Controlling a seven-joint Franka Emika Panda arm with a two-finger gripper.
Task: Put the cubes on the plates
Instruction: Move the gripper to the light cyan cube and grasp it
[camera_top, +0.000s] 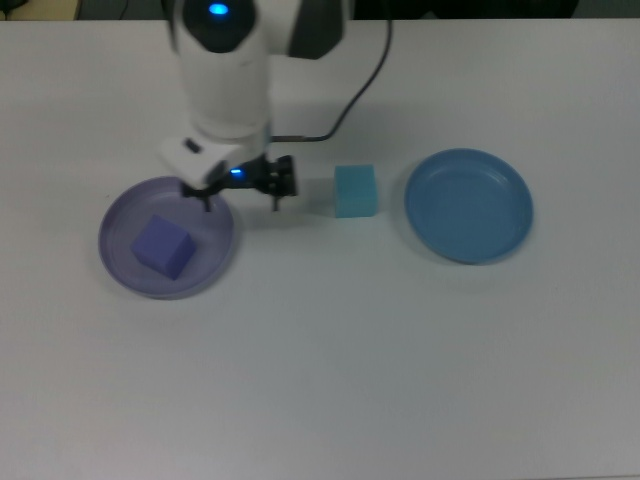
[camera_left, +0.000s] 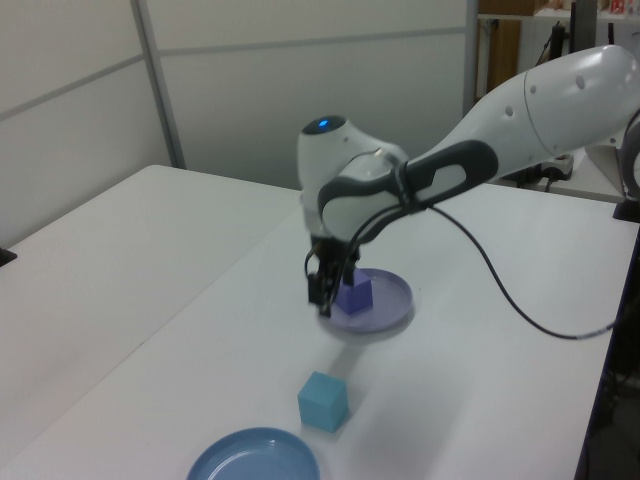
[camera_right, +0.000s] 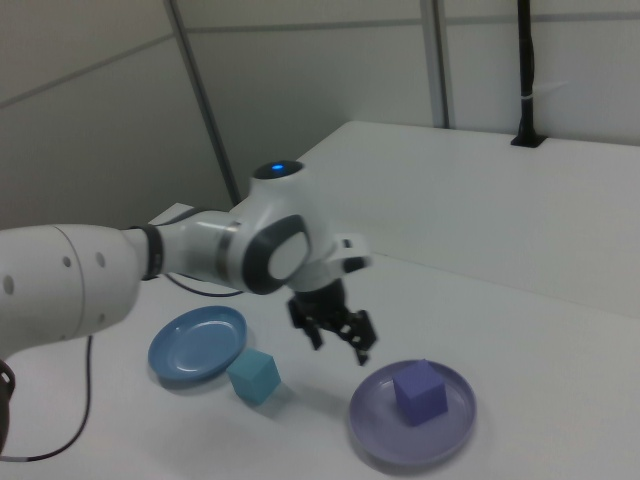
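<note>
The arm (camera_left: 530, 100) is built of smooth, rounded white shells with a glossy finish, joined by dark grey bands at the joints. Its last segment is a bulbous white head (camera_top: 222, 60) with a small round blue light (camera_top: 217, 11) glowing on top. A dark grey oval panel (camera_right: 272, 256) sits on the side of this head in the right view. A thin black cable (camera_left: 505, 285) loops out from the wrist and hangs in a long curve. Below the head is a flat white flange (camera_top: 195, 155), and under it the small black claw (camera_top: 243, 186) with two short dark fingers (camera_right: 362, 335), a faint blue glow between flange and claw
</note>
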